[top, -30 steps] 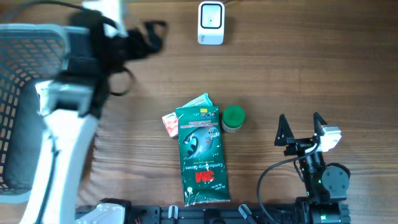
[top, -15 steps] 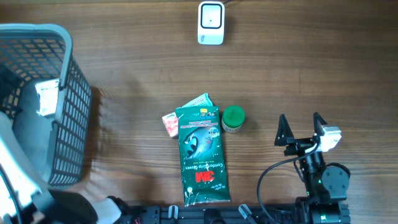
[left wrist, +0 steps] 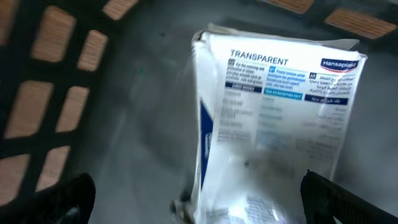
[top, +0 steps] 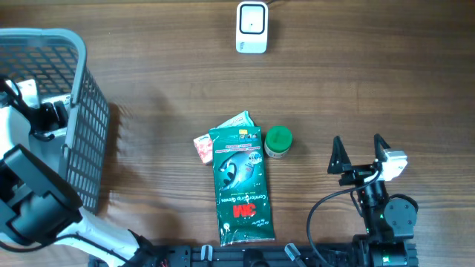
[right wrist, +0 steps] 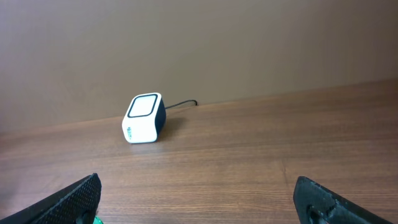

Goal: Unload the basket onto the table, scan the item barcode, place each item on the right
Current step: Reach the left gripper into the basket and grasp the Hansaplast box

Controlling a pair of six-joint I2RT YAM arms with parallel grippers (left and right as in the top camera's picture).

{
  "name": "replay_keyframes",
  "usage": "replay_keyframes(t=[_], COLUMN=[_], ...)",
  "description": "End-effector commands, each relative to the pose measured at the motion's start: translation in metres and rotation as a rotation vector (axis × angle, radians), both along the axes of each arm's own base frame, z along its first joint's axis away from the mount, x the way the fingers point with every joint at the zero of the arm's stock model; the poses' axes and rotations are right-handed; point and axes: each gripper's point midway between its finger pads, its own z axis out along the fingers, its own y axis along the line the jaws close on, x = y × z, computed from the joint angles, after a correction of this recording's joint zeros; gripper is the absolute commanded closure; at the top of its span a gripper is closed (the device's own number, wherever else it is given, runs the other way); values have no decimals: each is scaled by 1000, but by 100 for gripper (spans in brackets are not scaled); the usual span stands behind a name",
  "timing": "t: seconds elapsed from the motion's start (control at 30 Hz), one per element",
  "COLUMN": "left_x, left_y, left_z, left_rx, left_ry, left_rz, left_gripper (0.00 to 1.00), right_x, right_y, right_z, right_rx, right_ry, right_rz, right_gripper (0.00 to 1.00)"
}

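The left jaws stand wide apart inside the grey basket (top: 74, 44), hanging over a white Hansaplast box (left wrist: 273, 118) that lies on its floor. The right jaws gape too, empty, raised above the near right of the surface (top: 386, 81), facing the white scanner (top: 251, 27) at the far edge. In the middle lie a green 3M glove packet (top: 241, 185), a green-lidded tub (top: 278, 141) just beside it, and a small orange packet (top: 202, 149).
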Motion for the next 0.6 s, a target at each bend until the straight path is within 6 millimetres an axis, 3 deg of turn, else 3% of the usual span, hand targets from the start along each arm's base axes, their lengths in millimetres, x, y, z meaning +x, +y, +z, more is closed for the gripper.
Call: replay_keyframes(t=[0.0,0.1,0.23,0.33,0.43,0.5,0.57], left_x=[15,23,15,11,8,7,4], left_y=[-24,-39,-32,-10,-4,-4,-11], left_z=[-26,-40,-38,-10,34,44,42], left_rx=[-35,-46,-82,-103,-121,-135,-203], left_ry=[35,59,42,-74,-202,-234,-243], left_rz=[-86,-120,28,267,405,456,548], left_gripper=[0,0,0,0,0,0,0], right_x=[0,0,0,0,0,0,0], right_y=[-1,-1,-1,-1,-1,-1,-1], right_z=[1,1,1,1,1,1,1], right_rx=[-11,-11,-11,-11,-11,-11,-11], right_ry=[-8,-8,-8,-8,-8,-8,-8], right_rz=[-6,-6,-6,-6,-6,-6,-6], right_gripper=[0,0,0,0,0,0,0])
